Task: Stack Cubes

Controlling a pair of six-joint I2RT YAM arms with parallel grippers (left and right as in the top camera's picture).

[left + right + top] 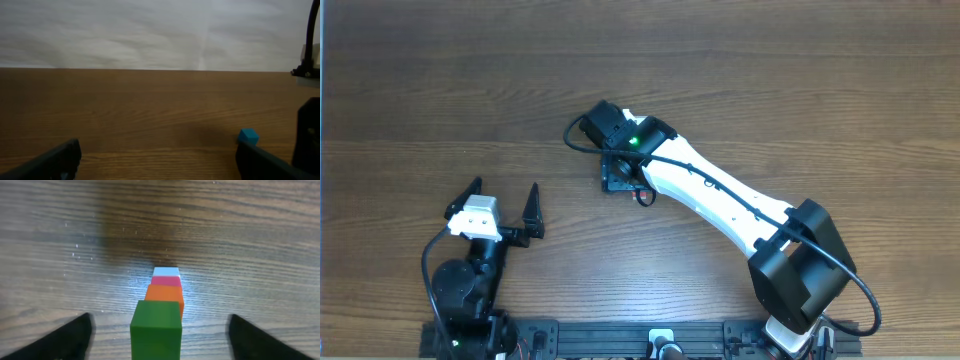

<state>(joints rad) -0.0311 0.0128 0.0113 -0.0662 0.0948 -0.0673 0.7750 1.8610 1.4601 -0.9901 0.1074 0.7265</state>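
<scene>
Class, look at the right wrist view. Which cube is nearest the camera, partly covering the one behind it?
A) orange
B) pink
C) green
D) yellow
C: the green cube shows largest and frontmost, overlapping the edge of the orange cube behind it.

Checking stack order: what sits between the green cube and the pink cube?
The orange cube, touching both the green cube and pink cube; right wrist view shows it.
</scene>
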